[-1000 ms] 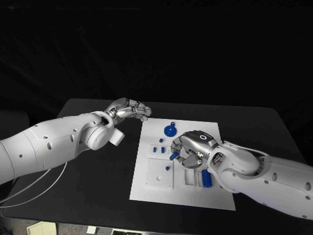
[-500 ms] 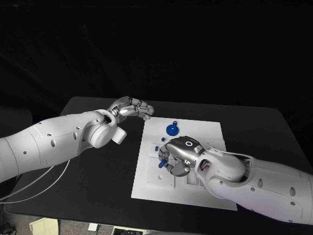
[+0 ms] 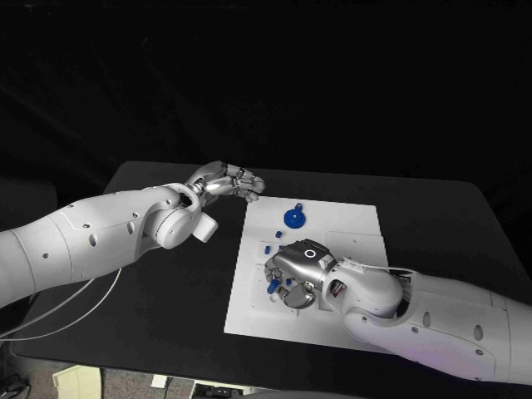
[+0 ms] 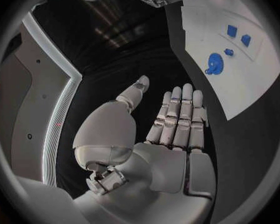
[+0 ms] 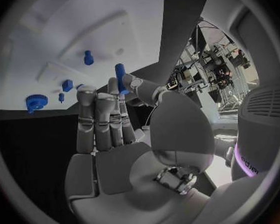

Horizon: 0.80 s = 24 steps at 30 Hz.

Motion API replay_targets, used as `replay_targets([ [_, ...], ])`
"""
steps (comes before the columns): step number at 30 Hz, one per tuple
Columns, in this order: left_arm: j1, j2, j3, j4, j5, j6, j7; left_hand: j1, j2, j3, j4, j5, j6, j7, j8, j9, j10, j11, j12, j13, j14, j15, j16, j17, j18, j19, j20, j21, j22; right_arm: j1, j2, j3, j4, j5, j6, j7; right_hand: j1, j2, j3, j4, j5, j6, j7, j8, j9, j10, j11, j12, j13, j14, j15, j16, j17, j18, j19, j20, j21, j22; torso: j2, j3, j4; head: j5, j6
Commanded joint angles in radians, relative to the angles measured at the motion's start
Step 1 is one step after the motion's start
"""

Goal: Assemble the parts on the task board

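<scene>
Right hand (image 3: 293, 270) now lower over task board (image 3: 356, 218) (fingers down)

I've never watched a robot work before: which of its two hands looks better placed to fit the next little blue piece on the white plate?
The right hand, probably: it hangs over the task board and pinches a blue peg. The left hand sits beyond the board's edge, over the bare table, holding nothing.

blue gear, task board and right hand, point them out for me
blue gear (image 3: 293, 219), head view, centre of its round face
task board (image 3: 350, 220), head view, bare white part near its far edge
right hand (image 3: 298, 268), head view, back of the hand over the board
</scene>
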Motion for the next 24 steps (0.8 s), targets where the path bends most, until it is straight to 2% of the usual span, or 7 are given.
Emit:
replay_targets([
  [1,0.001,0.001,0.001,0.004,0.004,0.007,0.006,-0.008,0.004,0.002,0.004,0.003,-0.005,0.0,0.006,-0.002,0.003,0.005,0.006,-0.002,0.007,-0.002,-0.006,0.001,0.019,0.007,0.001,-0.007,0.002,-0.005,0.0,-0.001,-0.006,-0.031,0.026,-0.009,-0.001,0.006,0.004,-0.002,0.003,0.018,-0.01,0.004,0.032,0.006,-0.002,0.007,0.002,-0.001,-0.005,0.005,-0.001,0.083,0.004,-0.001,0.004,0.011,-0.001,0.0001,-0.0004,0.0,-0.003],
  [3,0.001,0.001,0.001,0.003,0.004,0.007,0.006,-0.008,0.004,0.002,0.004,0.003,-0.006,0.0,0.006,-0.002,0.004,0.005,0.006,-0.002,0.007,-0.002,-0.006,0.001,0.019,0.007,0.001,-0.007,0.002,-0.006,0.001,-0.003,-0.008,-0.031,0.033,-0.009,-0.001,0.006,0.005,-0.002,0.003,0.018,-0.01,0.004,0.032,0.006,-0.002,0.007,0.002,-0.001,-0.005,0.005,-0.001,0.083,0.004,-0.001,0.004,0.011,-0.001,0.0004,-0.0011,0.001,-0.006],
  [6,0.001,0.001,0.001,0.003,0.004,0.007,0.006,-0.008,0.003,0.002,0.004,0.003,-0.006,0.0,0.007,-0.002,0.004,0.005,0.006,-0.002,0.006,-0.002,-0.007,0.002,0.019,0.007,0.001,-0.007,0.002,-0.008,0.003,-0.012,-0.01,-0.029,0.043,-0.007,-0.002,0.006,0.005,-0.003,0.003,0.018,-0.01,0.004,0.032,0.006,-0.002,0.007,0.002,-0.001,-0.006,0.005,-0.001,0.083,0.004,-0.001,0.005,0.011,0.0,0.0011,-0.0013,0.002,-0.007],
  [9,0.001,0.001,0.001,0.003,0.004,0.007,0.006,-0.008,0.003,0.002,0.004,0.002,-0.006,0.0,0.007,-0.002,0.004,0.005,0.006,-0.002,0.006,-0.002,-0.007,0.002,0.019,0.007,0.001,-0.007,0.002,-0.012,0.006,-0.017,-0.013,-0.029,0.045,-0.007,-0.002,0.006,0.005,-0.003,0.003,0.018,-0.01,0.004,0.033,0.007,-0.002,0.007,0.002,-0.001,-0.006,0.005,-0.001,0.083,0.004,-0.001,0.005,0.012,0.0,0.0012,-0.002,0.002,-0.008],
  [16,0.001,0.003,0.001,0.003,0.004,0.008,0.006,-0.008,0.003,0.002,0.004,0.002,-0.006,0.0,0.007,-0.002,0.004,0.005,0.007,-0.003,0.006,-0.002,-0.008,0.002,0.019,0.007,0.001,-0.008,0.002,-0.016,0.008,-0.018,-0.021,-0.029,0.052,-0.012,-0.002,0.007,0.005,-0.004,0.003,0.019,-0.01,0.004,0.033,0.007,-0.002,0.007,0.003,-0.001,-0.006,0.005,-0.001,0.083,0.004,-0.001,0.005,0.012,0.0,0.0024,-0.0016,0.005,-0.012],
  [24,0.001,0.003,0.001,0.002,0.004,0.008,0.005,-0.009,0.003,0.002,0.004,0.002,-0.006,0.0,0.007,-0.002,0.004,0.005,0.007,-0.003,0.006,-0.002,-0.008,0.003,0.019,0.007,0.001,-0.008,0.003,-0.017,0.011,-0.018,-0.024,-0.031,0.058,-0.016,-0.003,0.007,0.005,-0.005,0.003,0.019,-0.011,0.004,0.034,0.007,-0.002,0.007,0.004,-0.001,-0.006,0.005,-0.001,0.083,0.004,-0.001,0.006,0.012,0.0,0.0012,-0.0021,0.002,-0.012],
])
